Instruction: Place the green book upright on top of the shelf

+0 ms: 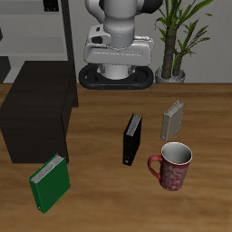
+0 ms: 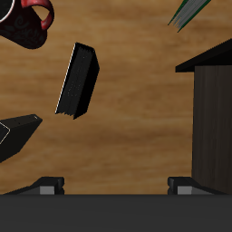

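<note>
Black book [image 1: 132, 139], grey book [image 1: 173, 120], mug [image 1: 172, 166] stand apart from green book [image 1: 50, 182]; pincer [image 2: 116, 184] released.

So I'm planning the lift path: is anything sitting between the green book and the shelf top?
Nothing visible does. The green book stands near the table's front edge, just in front of the shelf, whose flat top is bare. The black book stands off to the side.
</note>
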